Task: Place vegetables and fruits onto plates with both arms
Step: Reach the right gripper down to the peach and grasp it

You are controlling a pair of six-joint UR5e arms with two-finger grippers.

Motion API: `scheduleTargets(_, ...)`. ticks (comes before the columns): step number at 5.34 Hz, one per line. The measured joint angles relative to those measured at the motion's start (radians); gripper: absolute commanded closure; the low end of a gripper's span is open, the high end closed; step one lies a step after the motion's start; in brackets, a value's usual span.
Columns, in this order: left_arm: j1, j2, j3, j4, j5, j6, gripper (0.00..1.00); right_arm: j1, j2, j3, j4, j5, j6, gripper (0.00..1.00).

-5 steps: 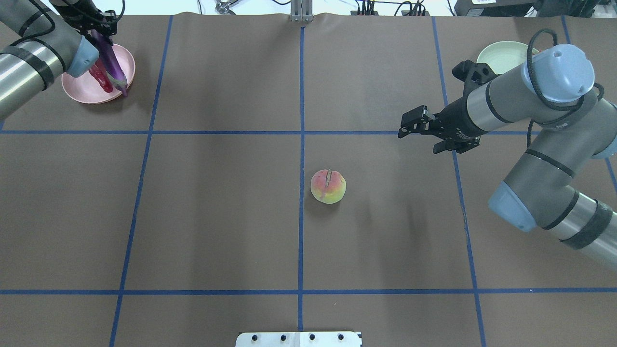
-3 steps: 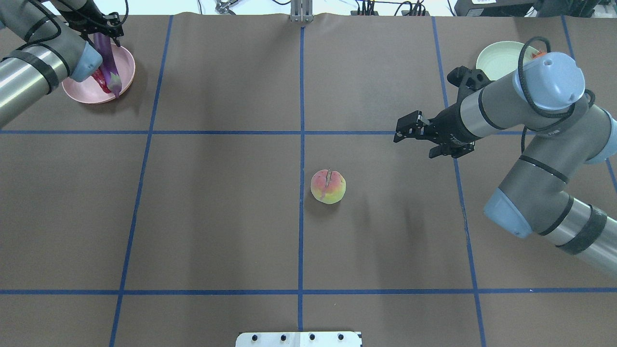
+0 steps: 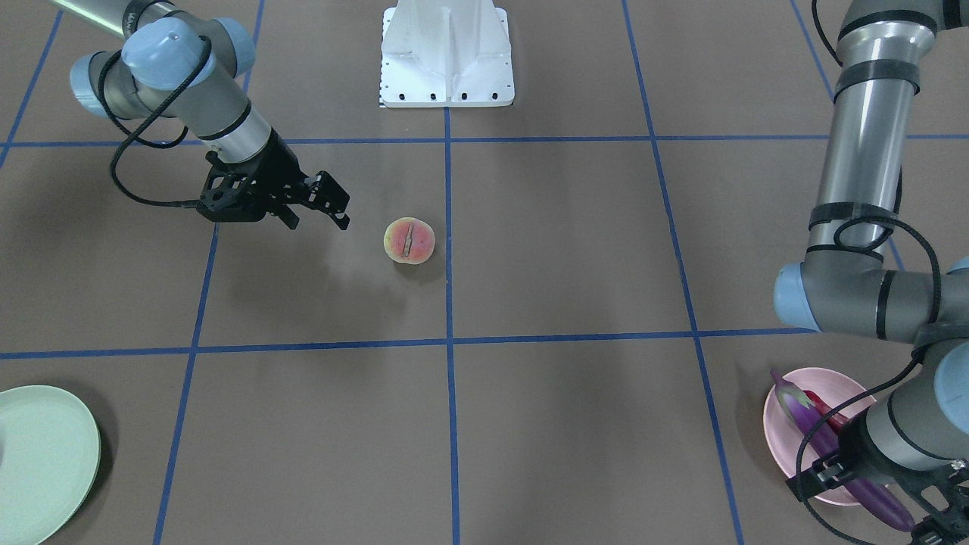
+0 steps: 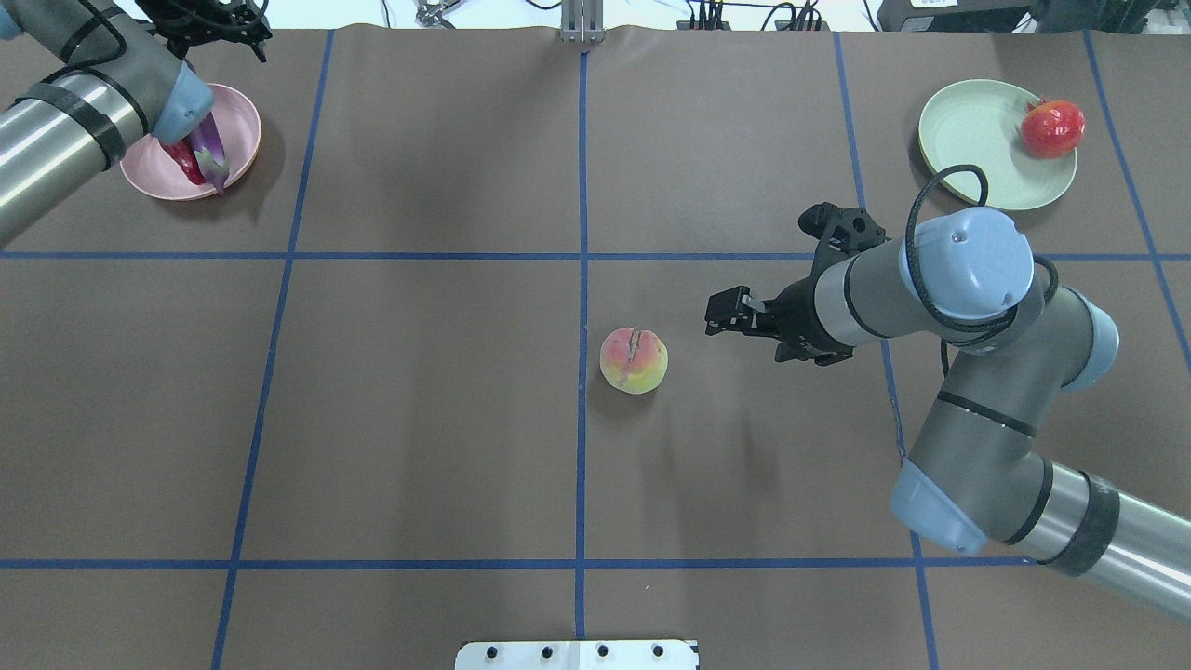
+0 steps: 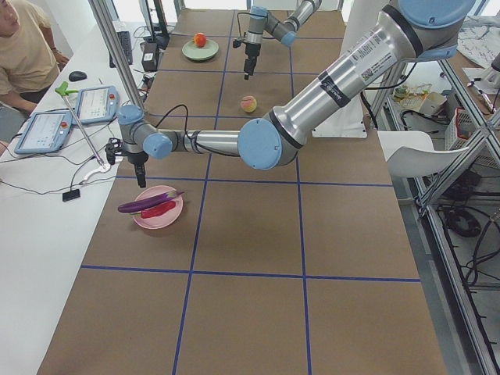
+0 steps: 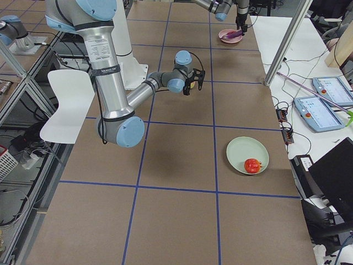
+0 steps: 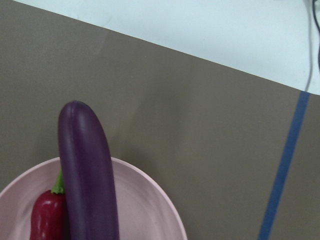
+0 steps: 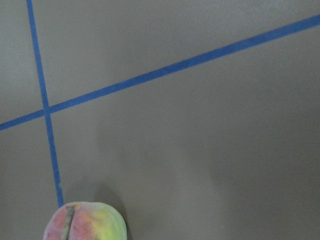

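Hovering right hand (image 3: 319, 222) near peach (image 4: 634, 360), eggplant (image 7: 87, 170) and chili (image 7: 45, 216) on pink plate (image 7: 147, 205)

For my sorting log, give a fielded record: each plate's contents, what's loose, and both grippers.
pale pink oval plate: long purple eggplant, red chili pepper
pale mint oval plate: round red pomegranate, near rim
loose on table: pinkish-green peach-like fruit
right gripper: open, empty, beside the fruit, apart
left gripper: above pink plate; open
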Motion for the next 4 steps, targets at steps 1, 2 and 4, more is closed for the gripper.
scheduleTargets(1, 0.003, 0.001, -0.027, 0.02, -0.004, -0.014, 0.0, -0.081, 0.041, 0.004, -0.038, -0.102, 0.084, 0.0)
scheduleTargets(2, 0.007, 0.004, -0.041, 0.025, -0.004, -0.027, 0.0, -0.136, 0.09, 0.004, -0.119, -0.178, 0.138, 0.0)
scheduleTargets(4, 0.024, 0.027, -0.076, 0.023, -0.003, -0.055, 0.0, -0.18, 0.132, -0.003, -0.198, -0.254, 0.186, 0.0)
